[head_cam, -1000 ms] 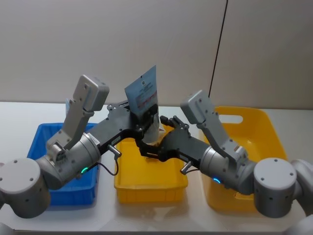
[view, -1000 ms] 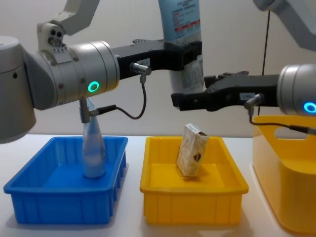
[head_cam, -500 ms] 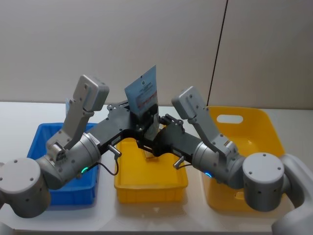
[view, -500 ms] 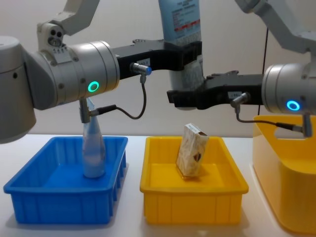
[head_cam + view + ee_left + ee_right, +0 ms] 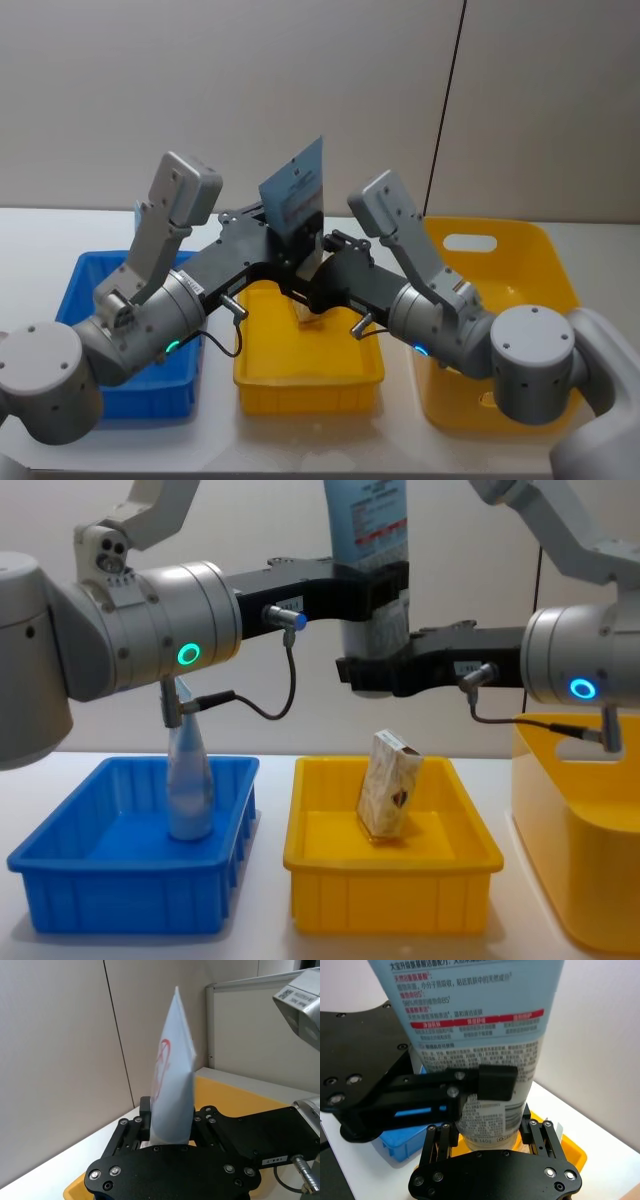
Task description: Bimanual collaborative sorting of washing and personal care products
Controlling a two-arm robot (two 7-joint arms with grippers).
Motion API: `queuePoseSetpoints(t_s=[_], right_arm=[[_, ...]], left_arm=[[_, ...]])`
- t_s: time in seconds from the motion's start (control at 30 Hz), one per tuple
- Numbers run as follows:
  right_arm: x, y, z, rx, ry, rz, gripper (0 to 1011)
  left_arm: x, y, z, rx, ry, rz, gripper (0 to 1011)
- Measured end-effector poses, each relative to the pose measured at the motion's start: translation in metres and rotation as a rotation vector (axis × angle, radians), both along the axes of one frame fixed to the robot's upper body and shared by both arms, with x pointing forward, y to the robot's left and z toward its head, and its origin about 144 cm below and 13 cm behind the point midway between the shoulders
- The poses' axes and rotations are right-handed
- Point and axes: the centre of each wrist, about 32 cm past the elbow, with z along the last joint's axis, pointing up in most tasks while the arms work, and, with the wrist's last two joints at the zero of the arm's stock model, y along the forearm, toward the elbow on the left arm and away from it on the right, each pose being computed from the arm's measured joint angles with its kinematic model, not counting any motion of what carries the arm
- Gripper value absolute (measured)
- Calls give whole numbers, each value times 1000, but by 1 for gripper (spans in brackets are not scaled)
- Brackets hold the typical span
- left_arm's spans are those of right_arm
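A pale blue squeeze tube (image 5: pixel 295 195) (image 5: pixel 368 530) stands upright in the air over the middle tray, crimped end up. My left gripper (image 5: pixel 300 245) (image 5: pixel 385 585) is shut on its middle, as the left wrist view shows (image 5: pixel 170 1127). My right gripper (image 5: pixel 375 675) (image 5: pixel 490 1135) is shut on the tube's lower end (image 5: pixel 487 1120) just below the left gripper's fingers (image 5: pixel 495 1082). A second tube (image 5: pixel 188 790) stands upright in the blue tray (image 5: pixel 60 870). A beige patterned carton (image 5: pixel 390 785) leans in the small yellow tray (image 5: pixel 320 860).
A large yellow basket (image 5: pixel 580 780) (image 5: pixel 540 250) with a handle slot stands at the right. The three containers sit side by side on the white table, with a grey wall behind.
My right gripper has moved left, from beside the tube to around its lower end. The left gripper and the tube have tilted only slightly.
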Motion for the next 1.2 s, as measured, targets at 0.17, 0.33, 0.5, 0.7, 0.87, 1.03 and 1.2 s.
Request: queuePoseSetpoints(t_s=[0.17,0.33,0.5,0.7,0.87,1.03,1.2], right_arm=[[1,1,1,5,-7,2,640],[0,1,2,13,-11,1,639],[-1,0,2,25,-16,-5,639],[-4,-4,1,47,-22,-32,639],[-6,-8,0,69,-27,-70,639],[-8,-14,-1,93,-31,-123,639],[-10,-22,-3,113,-25,-184,639]], left_arm=[[0,0,0,1,1,-1,447],[0,0,0,1,1,-1,588],[0,0,0,1,1,-1,773],[0,0,0,1,1,-1,944],[0,0,0,1,1,-1,1001],[0,0,0,1,1,0,1001],[0,0,0,1,1,0,1001]])
